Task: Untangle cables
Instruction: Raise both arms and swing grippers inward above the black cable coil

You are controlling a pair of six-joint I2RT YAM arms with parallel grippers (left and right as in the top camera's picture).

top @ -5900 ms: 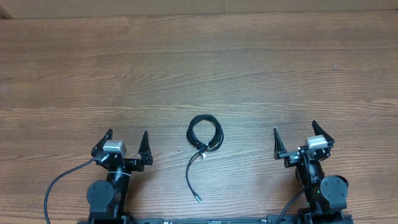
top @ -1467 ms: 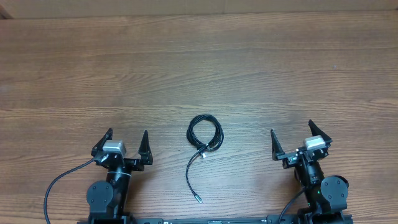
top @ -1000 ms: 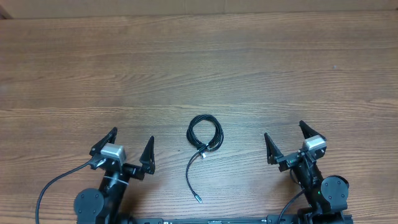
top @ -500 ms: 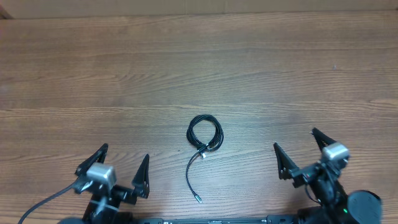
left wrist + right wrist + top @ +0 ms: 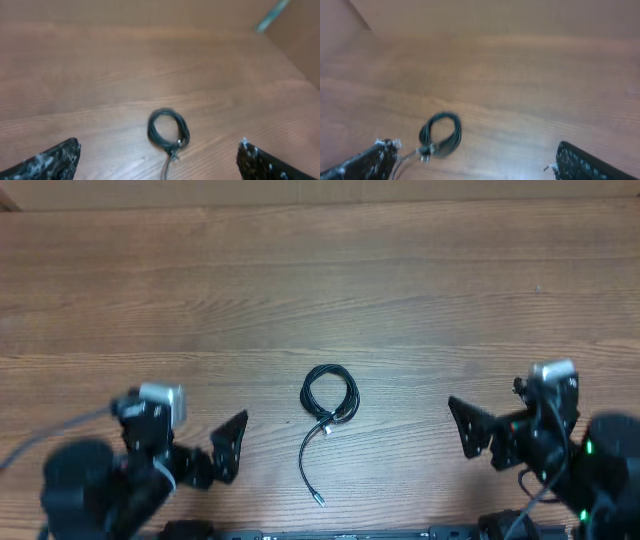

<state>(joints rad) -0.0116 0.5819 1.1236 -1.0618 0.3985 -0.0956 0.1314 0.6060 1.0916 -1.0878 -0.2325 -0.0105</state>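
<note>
Overhead: a small black coil of cables (image 5: 329,420) lies flat on the wooden table (image 5: 320,280), in the middle of its near half. A single tail curves from the coil toward the near edge and ends in a silvery plug (image 5: 318,502). The left gripper (image 5: 190,435) hangs to the left of the coil and the right gripper (image 5: 490,410) to the right, both blurred, both well apart from the cord. Each stands with its jaws spread wide, and neither holds anything.

Left wrist: the black fingers (image 5: 55,160) sit in the two lower corners of the picture, far apart from each other, with bare wood between them. The cables (image 5: 150,131) rest on the table beyond the fingertips, roughly centred between them, with the knot and pale plug ends at the coil's near side.

Right wrist: the fingers (image 5: 590,162) stand wide here too, with nothing between them. The cables (image 5: 456,132) lie toward the left finger, untouched, with the tail running off beside that fingertip.
</note>
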